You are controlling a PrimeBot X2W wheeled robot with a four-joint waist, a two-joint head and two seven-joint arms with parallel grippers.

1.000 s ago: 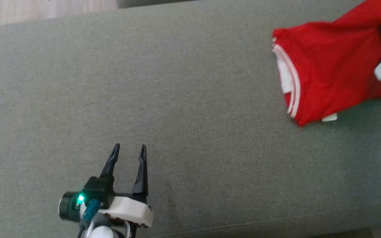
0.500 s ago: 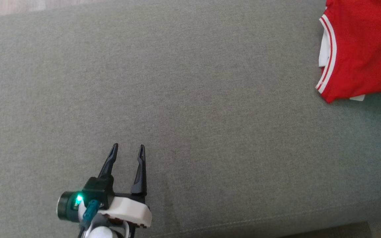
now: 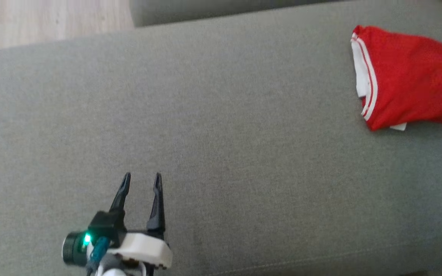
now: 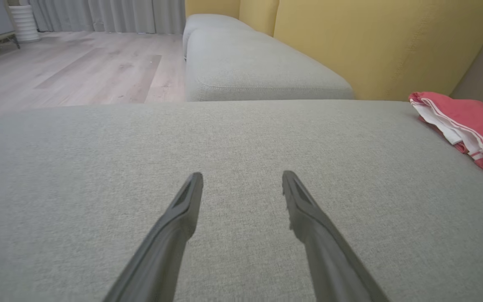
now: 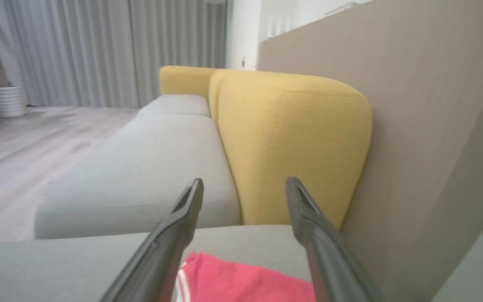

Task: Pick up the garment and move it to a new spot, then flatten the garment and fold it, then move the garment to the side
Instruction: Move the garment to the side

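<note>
Grey woven sofa cushion (image 3: pixel 221 134), flat and a bit nubby, with rounded mustard-yellow backrests (image 5: pixel 292 142) and a pale wood floor (image 4: pixel 78 71) beyond. The red garment (image 3: pixel 405 76), soft knit with white striped trim, lies folded at the cushion's far right. The left gripper (image 3: pixel 142 175) is spread over bare fabric. The right gripper (image 5: pixel 245 181) is spread too, above the garment, holding nothing.

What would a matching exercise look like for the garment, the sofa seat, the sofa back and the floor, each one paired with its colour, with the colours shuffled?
Column one:
1. garment
2. sofa seat
3. sofa back
4. floor

Column two:
A. yellow
B. pale wood
C. red with white stripes
D. grey

Pairs: 1-C, 2-D, 3-A, 4-B
</note>
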